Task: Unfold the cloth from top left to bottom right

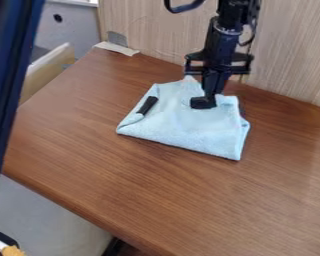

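Can see the black pincer point(203, 103) pointing down at the far part of the light blue cloth point(186, 128), right of its middle. Not spread; cannot tell whether pressed together or pinching fabric. Can find the cloth beneath and around the pincer, still partly folded, lopsided, narrower beyond it and broader on the near side. Can make out a rolled-in edge to the left of the pincer, and there, apart from it, a short black piece point(148, 105) set at a slant against the cloth. Can see brown wood-grained table point(129, 175) all around, running well toward the camera from the pincer. Behind the pincer, can see a pale wood-grained panel point(286, 55); far to the left and beyond, at the table's corner, a whitish strip point(116, 48).
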### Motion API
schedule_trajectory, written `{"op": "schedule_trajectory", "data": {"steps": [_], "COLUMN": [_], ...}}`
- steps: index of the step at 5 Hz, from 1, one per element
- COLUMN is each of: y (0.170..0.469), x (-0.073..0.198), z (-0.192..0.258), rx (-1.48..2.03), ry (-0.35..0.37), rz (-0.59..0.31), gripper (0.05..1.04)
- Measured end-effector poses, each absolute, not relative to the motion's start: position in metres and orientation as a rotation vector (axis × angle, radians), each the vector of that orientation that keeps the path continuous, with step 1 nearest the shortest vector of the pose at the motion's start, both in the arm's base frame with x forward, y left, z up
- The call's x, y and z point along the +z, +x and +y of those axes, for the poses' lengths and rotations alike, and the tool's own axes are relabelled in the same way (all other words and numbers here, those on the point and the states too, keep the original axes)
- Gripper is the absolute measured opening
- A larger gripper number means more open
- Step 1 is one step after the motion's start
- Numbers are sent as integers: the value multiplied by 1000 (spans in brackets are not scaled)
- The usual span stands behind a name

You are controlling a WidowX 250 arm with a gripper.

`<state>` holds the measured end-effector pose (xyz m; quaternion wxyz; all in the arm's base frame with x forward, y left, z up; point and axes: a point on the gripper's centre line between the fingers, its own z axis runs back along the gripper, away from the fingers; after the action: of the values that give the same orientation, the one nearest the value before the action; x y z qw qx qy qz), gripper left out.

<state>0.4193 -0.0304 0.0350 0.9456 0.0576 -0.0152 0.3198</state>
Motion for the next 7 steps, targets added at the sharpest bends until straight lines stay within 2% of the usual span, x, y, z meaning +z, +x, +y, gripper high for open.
{"op": "schedule_trajectory", "data": {"steps": [2,4,5,7], "y": [401,361,331,284], "x": [71,82,79,49], "z": [-37,-43,-38,-39], "rx": [619,533,498,435], "ry": [102,88,90,102], "rz": [-93,-114,-104,-50], "gripper": [55,55,55,55]}}
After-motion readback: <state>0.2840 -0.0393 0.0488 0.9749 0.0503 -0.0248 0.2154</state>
